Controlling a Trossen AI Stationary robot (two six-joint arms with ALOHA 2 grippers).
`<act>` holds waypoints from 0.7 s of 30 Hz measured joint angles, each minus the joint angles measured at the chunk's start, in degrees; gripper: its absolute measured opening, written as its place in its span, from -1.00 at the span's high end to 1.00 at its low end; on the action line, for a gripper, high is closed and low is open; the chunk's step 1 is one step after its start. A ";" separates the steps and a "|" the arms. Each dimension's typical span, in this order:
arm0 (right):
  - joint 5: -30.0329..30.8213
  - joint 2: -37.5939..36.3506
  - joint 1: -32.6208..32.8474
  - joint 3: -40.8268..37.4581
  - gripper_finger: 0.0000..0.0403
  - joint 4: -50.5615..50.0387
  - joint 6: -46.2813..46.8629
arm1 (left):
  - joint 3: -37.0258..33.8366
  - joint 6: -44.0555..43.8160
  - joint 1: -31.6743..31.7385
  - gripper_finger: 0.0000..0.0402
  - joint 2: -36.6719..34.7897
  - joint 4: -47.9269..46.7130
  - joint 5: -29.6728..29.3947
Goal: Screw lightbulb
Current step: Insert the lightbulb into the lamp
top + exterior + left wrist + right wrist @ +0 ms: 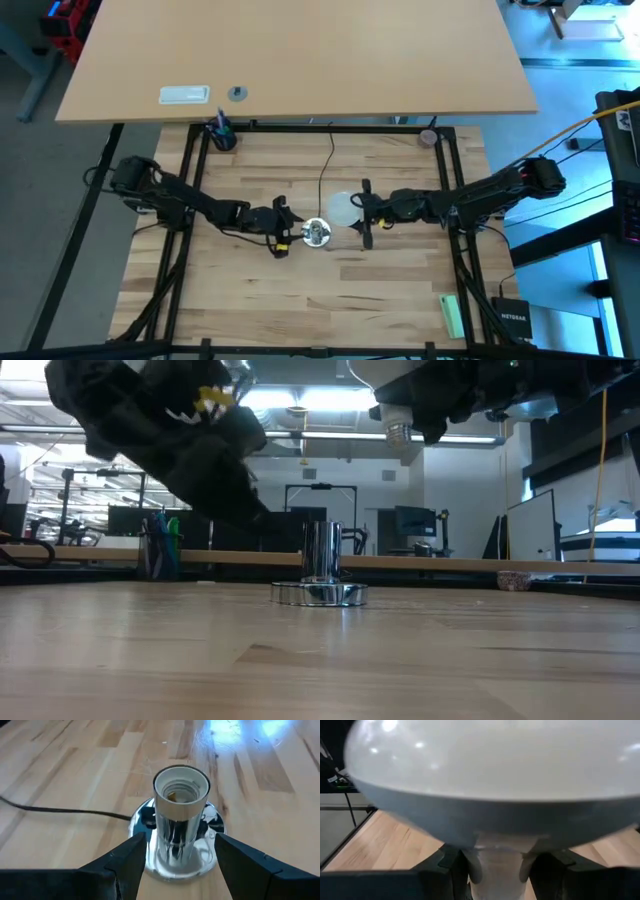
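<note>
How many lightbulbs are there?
1. The lightbulb is held up in the air by the right gripper, just beside the shiny socket on the table. No other bulb shows in any view.

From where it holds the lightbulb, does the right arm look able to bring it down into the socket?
Probably yes. The right pincer holds the lightbulb up beside the socket, whose mouth faces up, uncovered. The left pincer is still nearing the socket with open fingers, leaving the top free.
</note>
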 joint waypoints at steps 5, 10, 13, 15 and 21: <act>-0.54 0.61 0.00 0.00 0.21 0.61 -0.03 | 0.00 0.01 1.56 -0.12 5.40 8.56 3.94; -1.05 0.61 0.00 0.00 0.21 1.31 -0.32 | 0.00 0.26 2.75 -0.12 12.35 20.16 6.93; -1.05 0.61 0.00 0.00 0.21 1.68 -0.70 | 0.00 -0.36 3.18 -0.12 16.37 26.46 7.03; -1.07 0.61 0.00 0.00 0.21 1.98 -0.78 | 0.38 -0.30 3.18 -0.12 18.62 29.61 7.01; -1.13 1.46 0.00 0.00 0.21 3.24 -1.26 | 4.96 1.78 3.07 -0.12 25.04 33.95 6.99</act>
